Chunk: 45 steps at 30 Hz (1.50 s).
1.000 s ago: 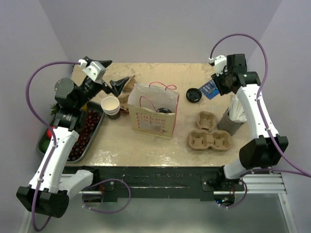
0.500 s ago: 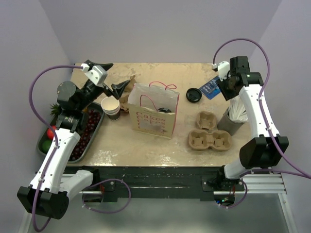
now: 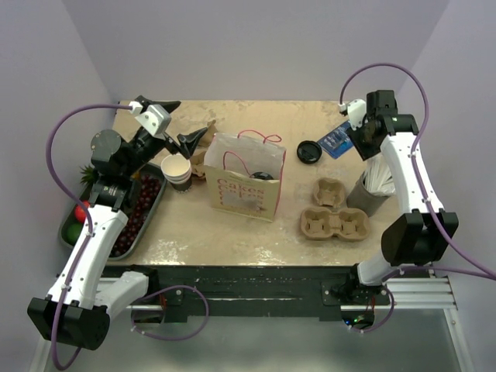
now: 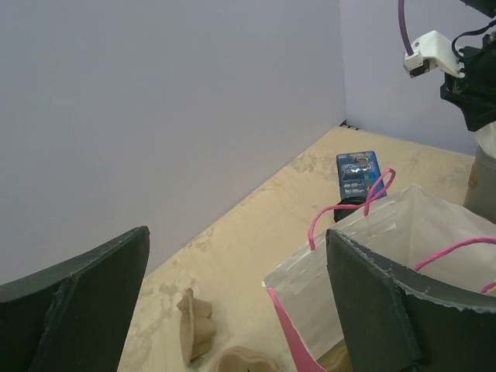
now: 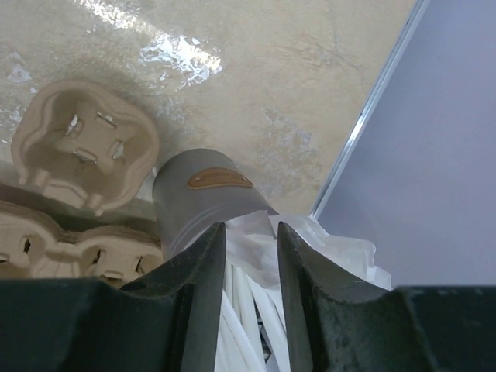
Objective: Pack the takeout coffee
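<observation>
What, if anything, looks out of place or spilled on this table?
Nothing looks spilled. Two small oddities: a loose black lid lies alone, on no cup, beside the blue packet; and a brown pulp scrap sits tipped on its edge near the paper bag, which stands upright.

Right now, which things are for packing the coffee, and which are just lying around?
For the job: paper bag; takeout coffee, seemingly the dark lid showing inside it.
Just lying about: stacked cups; loose black lid; blue packet; cardboard carriers; berry tray.
</observation>
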Motion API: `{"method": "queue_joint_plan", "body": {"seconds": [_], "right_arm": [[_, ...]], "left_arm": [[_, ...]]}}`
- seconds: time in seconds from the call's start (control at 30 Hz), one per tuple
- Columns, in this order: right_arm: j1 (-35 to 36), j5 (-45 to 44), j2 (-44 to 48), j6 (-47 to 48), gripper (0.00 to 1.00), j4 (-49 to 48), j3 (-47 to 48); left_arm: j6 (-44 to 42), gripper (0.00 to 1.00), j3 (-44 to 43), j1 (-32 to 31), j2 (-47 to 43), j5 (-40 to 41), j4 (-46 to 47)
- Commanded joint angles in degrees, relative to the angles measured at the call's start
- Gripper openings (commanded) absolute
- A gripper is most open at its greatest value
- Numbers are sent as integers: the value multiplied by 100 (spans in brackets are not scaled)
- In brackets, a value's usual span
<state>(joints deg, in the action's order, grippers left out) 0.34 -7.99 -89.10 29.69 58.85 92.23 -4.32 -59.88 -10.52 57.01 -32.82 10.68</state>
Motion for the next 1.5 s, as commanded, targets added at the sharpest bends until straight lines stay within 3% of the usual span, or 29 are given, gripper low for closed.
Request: {"method": "queue_joint_plan", "body": {"seconds": [0.0, 0.17, 0.3, 0.47, 0.73, 1.0, 1.17, 1.47], "right_arm": [[-16, -10, -72, 107, 33, -146, 32], [-16, 113, -64, 81, 20, -137, 32], [-16, 96, 15, 89, 0, -189, 59], [-16, 104, -2, 133, 0, -348, 672], [-16, 719, -336, -419, 0, -339, 2957], [-16, 3571, -1275, -921, 0, -786, 4865], [474, 4813, -1321, -1939, 0, -1524, 5183], [1056, 5518, -1092, -2766, 0, -2386, 5095]], "left_arm": [[-113, 100, -208, 42, -32, -76, 180], [-122, 100, -235, 42, -6, -102, 163], [-122, 100, -244, 42, 3, -102, 172], [-140, 100, -261, 42, 55, -102, 207], [-43, 100, -498, 42, 301, -155, 268], [106, 100, -1068, 33, 836, -84, -21], [-86, 100, -1535, 33, 1189, 223, -487], [-149, 100, -2124, 33, 1620, 504, -997]]}}
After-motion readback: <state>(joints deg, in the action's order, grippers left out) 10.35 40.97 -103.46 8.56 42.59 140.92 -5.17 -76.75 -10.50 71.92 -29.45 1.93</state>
